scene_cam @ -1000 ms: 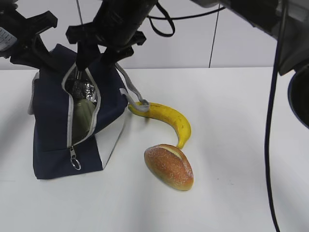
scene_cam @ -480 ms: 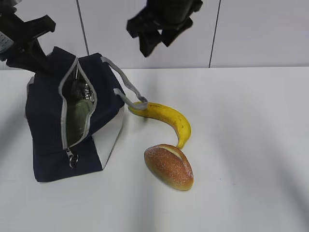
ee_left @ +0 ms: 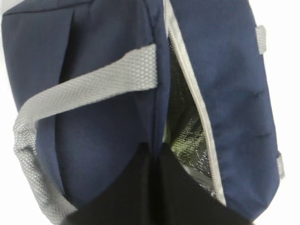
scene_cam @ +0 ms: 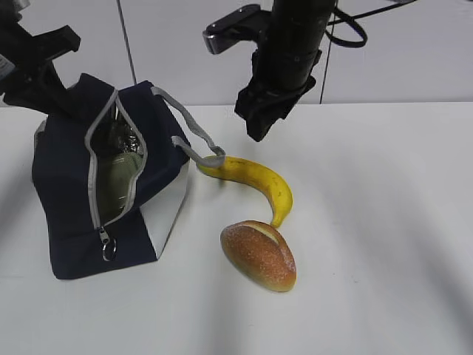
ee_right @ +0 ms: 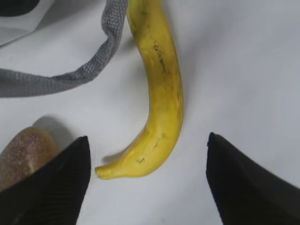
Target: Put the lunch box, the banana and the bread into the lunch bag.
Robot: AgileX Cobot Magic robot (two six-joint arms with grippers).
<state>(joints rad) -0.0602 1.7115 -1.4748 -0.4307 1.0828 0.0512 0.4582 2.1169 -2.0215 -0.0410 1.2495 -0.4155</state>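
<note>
Since 1 second ago the right gripper (ee_right: 146, 173) has left the lunch bag (scene_cam: 70, 192) and hangs spread above the banana (scene_cam: 259, 180); bread (scene_cam: 259, 255) nearer; lunch box (scene_cam: 114, 185) inside; left gripper (ee_left: 154, 187) pinches the bag's edge

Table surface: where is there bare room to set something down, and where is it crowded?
Free: the wide stretch of table right of the banana and bread, and the front strip below the lunch bag. Crowded: the bag's handle lies against the banana, and the bread sits right under its tip.
</note>
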